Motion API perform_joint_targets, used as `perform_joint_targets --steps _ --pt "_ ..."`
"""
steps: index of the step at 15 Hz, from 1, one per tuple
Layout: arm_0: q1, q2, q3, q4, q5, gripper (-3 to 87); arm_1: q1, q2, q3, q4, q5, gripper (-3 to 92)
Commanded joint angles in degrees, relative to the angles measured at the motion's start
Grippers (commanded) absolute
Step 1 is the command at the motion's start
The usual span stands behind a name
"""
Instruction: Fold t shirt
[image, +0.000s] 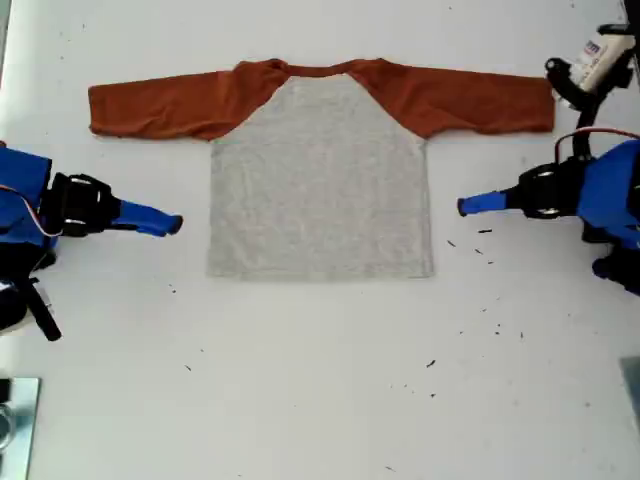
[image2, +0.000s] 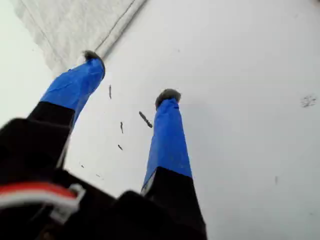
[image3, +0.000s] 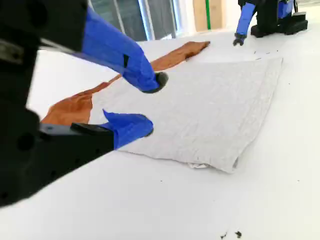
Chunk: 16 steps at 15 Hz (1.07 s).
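Exterior view: the shirt (image: 320, 180) lies flat and spread on the table (image: 320, 400), grey body in the middle, both orange sleeves stretched out toward the view's left and right, no print showing. One arm sits at the view's left, one at the view's right, each tip pointing at a side edge of the body and short of it. Nothing is folded, so I judge this the approach before the first fold.

First wrist view: my first gripper (image2: 131, 77) has its jaws spread and empty over bare table with dark specks. A hemmed corner of the shirt lies just past one fingertip. The specks match the arm on the exterior view's right (image: 465, 206).

Second wrist view: my second gripper (image3: 149, 104) is also spread and holds nothing, hovering at the near edge of the grey body, with a sleeve running off beyond. The other arm shows far across the cloth, so this is the arm at the exterior view's left (image: 172, 225).

Next I think my first gripper must move up to the sleeve on its side, pinch both layers together, and lift without dragging the body askew.
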<state>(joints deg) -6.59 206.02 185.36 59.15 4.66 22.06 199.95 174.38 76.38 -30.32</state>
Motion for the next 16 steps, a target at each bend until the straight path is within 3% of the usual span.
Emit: perform_joint_targets --steps 1,2,3,4,6,10,11,16 --pt "1.1 0.4 0.4 -0.1 0.0 10.4 0.4 0.8 3.4 0.6 10.1 23.6" --pt "1.4 0.4 0.4 -0.1 0.0 10.4 0.5 0.8 3.4 0.6 15.9 23.6" --pt "1.4 0.4 0.4 -0.1 -0.1 10.4 -1.3 0.8 3.4 0.6 14.3 20.0" --pt "1.0 0.4 0.4 -0.1 0.0 10.4 -1.7 0.8 3.4 0.6 14.2 3.5" --pt "0.1 0.5 0.4 -0.6 -0.7 -0.3 -2.8 0.9 3.4 0.5 16.7 3.5" --pt "1.8 0.5 0.4 -0.2 0.5 -0.3 -5.3 -2.3 -5.5 4.0 19.2 3.2" --pt "2.5 0.5 0.4 -0.2 0.5 -0.3 -1.4 -11.4 -15.6 5.7 14.6 3.2" --pt "3.1 0.5 0.4 -0.2 1.2 -0.2 32.9 -60.5 -78.9 22.3 -24.2 3.4"
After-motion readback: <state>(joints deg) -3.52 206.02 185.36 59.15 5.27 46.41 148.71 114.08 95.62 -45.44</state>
